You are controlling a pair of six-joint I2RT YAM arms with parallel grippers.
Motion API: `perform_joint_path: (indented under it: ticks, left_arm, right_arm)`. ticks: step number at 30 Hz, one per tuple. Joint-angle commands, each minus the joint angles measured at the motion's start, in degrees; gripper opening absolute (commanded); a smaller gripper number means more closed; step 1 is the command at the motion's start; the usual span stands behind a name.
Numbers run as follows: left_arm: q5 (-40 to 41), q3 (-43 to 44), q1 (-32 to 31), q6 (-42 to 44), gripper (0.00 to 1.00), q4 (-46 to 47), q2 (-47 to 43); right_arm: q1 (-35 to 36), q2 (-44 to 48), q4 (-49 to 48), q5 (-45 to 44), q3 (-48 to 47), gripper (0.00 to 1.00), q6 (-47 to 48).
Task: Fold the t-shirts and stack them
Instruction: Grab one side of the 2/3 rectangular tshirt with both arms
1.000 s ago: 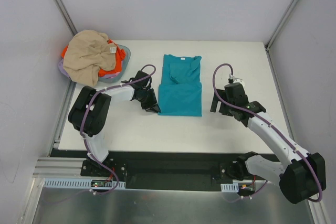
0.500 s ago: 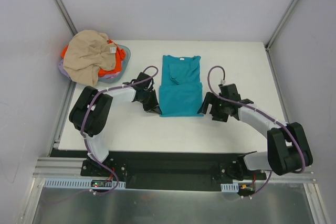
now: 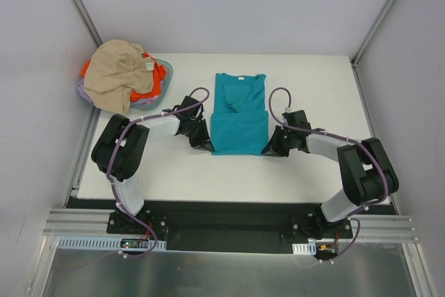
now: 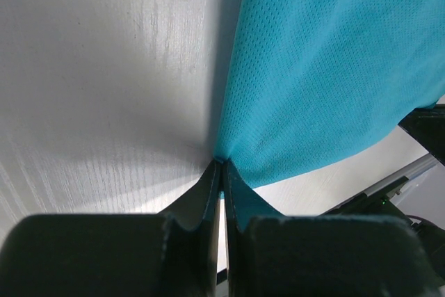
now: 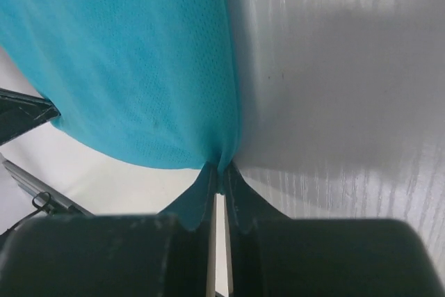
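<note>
Cloth is caught in both grippers. The left gripper (image 4: 221, 166) is clenched on the near left corner of the teal shirt (image 3: 238, 119), its jaws pressed together with the hem nipped at their tips. The right gripper (image 5: 221, 170) is clamped the same way on the near right corner. Both sit low on the table (image 3: 313, 81), one at either end of the shirt's near edge, the arms reaching in from left and right.

The teal shirt lies flat in the middle of the table, collar at the far end. Its sides seem folded in, so it makes a long narrow strip. Well apart, at the far left corner, a beige shirt (image 3: 118, 74) is heaped over an orange shirt (image 3: 157, 81) in a shallow basket (image 3: 81, 90).

I'd say this is the lengthwise fold of the first shirt: grasp made, drag not yet begun. The next move calls for both arms to slide together and drag the whole shirt along the table toward the near side. The hem should be kept taut and level so the cloth doesn't skew, and only then let go.
</note>
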State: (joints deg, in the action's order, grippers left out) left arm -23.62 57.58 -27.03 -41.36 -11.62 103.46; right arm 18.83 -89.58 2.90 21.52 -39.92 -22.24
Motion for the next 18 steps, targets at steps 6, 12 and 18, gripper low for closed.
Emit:
perform_joint_path:
  ticks: [6, 12, 18]
  left_arm:
    - [1.6, -4.6, -0.3, 0.9, 0.00, -1.1, -5.5]
    - [-1.0, -14.4, -2.6, 0.5, 0.00, -1.2, -15.7]
    - [-4.2, -24.3, -8.9, -1.3, 0.00, -5.1, -29.4]
  right_arm:
    - [0.1, 2.8, 0.1, 3.0, 2.9, 0.01, 0.5]
    - [5.0, 15.6, 7.3, 5.6, 10.4, 0.01, -1.0]
    - [12.0, 33.7, 17.6, 4.9, 17.4, 0.01, -8.3]
